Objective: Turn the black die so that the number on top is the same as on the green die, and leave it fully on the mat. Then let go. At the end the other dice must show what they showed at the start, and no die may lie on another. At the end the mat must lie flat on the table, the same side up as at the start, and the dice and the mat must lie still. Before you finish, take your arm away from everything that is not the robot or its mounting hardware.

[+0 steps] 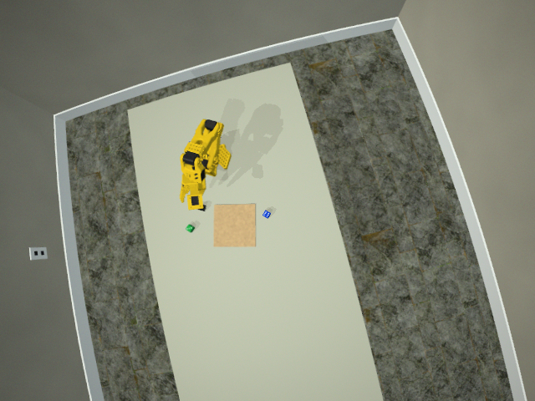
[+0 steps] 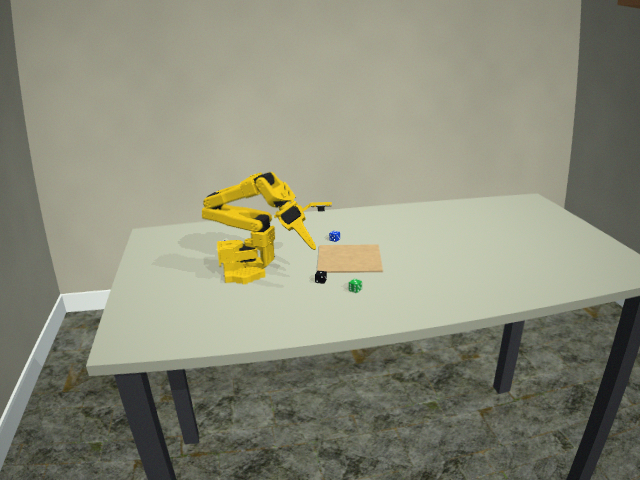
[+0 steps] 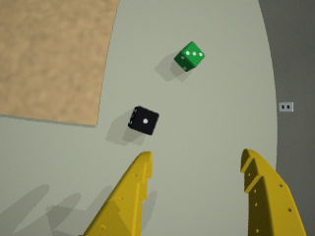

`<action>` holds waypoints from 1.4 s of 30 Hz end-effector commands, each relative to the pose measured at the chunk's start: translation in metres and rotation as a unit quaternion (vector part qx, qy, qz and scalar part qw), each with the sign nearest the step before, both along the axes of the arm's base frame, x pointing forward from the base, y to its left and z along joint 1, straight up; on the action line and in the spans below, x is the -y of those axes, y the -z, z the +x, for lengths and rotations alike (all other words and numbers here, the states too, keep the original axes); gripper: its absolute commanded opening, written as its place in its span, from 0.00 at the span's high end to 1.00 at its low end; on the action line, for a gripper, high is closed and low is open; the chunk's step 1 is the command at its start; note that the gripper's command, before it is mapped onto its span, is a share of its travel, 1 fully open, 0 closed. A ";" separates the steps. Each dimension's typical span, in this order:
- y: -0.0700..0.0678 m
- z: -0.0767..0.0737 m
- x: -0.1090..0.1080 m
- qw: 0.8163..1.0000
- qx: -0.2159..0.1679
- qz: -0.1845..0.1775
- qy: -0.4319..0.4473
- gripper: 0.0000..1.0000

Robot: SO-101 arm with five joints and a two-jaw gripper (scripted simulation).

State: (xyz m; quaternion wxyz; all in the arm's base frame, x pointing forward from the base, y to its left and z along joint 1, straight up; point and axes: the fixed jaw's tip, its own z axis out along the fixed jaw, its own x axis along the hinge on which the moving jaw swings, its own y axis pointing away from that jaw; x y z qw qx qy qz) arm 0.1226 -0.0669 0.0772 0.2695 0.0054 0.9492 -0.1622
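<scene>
The black die (image 1: 204,206) (image 2: 321,277) (image 3: 144,120) lies on the table just off a corner of the mat, with one pip on top in the wrist view. The green die (image 1: 190,228) (image 2: 355,285) (image 3: 190,57) lies on the table and shows three on top. The blue die (image 1: 266,214) (image 2: 334,236) lies beyond the mat's other side. The tan mat (image 1: 234,225) (image 2: 349,258) (image 3: 49,59) lies flat and bears no die. My gripper (image 3: 197,153) is open and empty, raised above the table. In the wrist view the black die is ahead of the left fingertip, outside the gap.
The pale table (image 1: 259,311) (image 2: 465,248) carries the arm's base, behind the mat and dice in the top view. The arm partly covers the black die in that view. A long table edge runs beyond the green die's side.
</scene>
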 end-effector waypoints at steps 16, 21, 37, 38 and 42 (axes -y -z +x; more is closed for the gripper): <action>-0.029 0.005 0.005 0.947 -0.114 -0.143 -0.265 0.72; -0.034 0.007 0.007 0.916 -0.142 -0.174 -0.331 0.72; -0.041 0.012 0.011 0.856 -0.182 -0.218 -0.431 0.72; -0.041 0.012 0.011 0.855 -0.183 -0.219 -0.434 0.72; -0.042 0.012 0.012 0.851 -0.185 -0.221 -0.439 0.72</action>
